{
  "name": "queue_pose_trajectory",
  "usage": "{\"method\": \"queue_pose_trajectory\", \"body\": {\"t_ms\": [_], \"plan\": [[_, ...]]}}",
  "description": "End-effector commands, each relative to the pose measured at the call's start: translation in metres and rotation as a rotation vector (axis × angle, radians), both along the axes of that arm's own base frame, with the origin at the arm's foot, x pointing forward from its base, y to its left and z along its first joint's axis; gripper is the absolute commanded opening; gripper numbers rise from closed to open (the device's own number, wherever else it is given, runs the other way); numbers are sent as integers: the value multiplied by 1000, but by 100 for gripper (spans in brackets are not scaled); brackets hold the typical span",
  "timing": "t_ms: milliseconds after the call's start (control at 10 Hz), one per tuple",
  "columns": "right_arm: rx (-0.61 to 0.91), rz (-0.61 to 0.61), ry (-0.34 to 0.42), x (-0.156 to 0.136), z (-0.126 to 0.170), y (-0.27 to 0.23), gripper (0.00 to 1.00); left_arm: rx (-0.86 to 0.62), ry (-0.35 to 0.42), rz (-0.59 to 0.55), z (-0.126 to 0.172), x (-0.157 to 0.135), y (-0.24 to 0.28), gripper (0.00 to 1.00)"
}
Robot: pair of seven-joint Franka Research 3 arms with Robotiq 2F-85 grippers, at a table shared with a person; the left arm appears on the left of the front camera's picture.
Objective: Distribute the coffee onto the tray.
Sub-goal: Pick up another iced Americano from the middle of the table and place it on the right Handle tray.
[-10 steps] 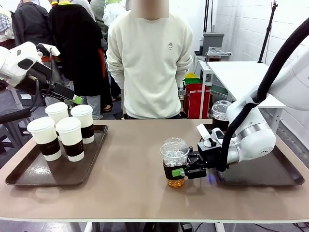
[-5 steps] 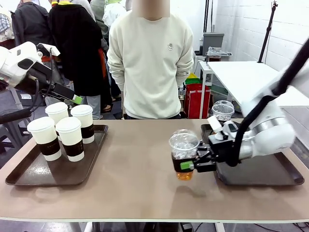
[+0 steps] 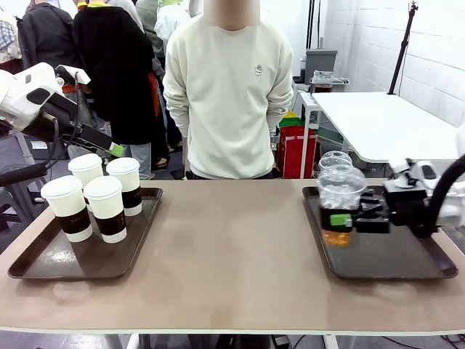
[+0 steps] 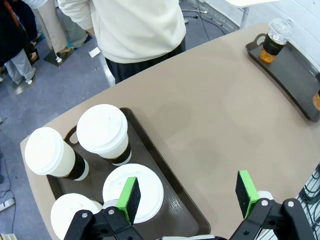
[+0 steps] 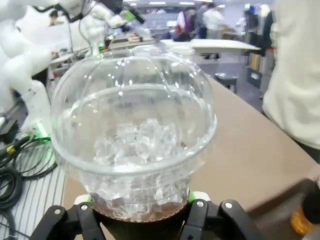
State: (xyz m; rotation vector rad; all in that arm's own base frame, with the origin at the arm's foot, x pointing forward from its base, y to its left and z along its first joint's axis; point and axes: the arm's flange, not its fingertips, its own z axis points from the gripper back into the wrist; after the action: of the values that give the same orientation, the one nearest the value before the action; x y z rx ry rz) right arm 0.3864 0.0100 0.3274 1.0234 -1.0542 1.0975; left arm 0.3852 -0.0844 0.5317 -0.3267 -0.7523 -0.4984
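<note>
Iced coffee [image 3: 340,206] is hanging over the right tray [image 3: 388,263], since your right gripper [image 3: 350,218] is clamping its sleeve to set it beside the other iced cup [image 3: 334,161]. Your left gripper [image 4: 189,193] is waiting with jaws apart above the paper cups [image 3: 98,195].

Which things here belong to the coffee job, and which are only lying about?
Job: four white lidded paper cups with brown sleeves; two clear dome-lidded plastic iced coffees; two dark brown trays; right end effector.
Lying about: red bag; white side table.
</note>
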Motion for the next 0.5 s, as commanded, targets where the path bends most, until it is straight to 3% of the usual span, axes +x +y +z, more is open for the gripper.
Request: {"method": "queue_pose_trajectory", "body": {"t_ms": [0, 300, 400], "plan": [[40, -47, 28, 10, 11, -24, 63, -12, 3, 1, -2, 1, 1, 100], [21, -80, 44, 30, 8, -48, 63, -12, 3, 1, -2, 1, 1, 100], [0, -95, 11, 14, 4, -46, 63, -12, 3, 1, -2, 1, 1, 100]]}}
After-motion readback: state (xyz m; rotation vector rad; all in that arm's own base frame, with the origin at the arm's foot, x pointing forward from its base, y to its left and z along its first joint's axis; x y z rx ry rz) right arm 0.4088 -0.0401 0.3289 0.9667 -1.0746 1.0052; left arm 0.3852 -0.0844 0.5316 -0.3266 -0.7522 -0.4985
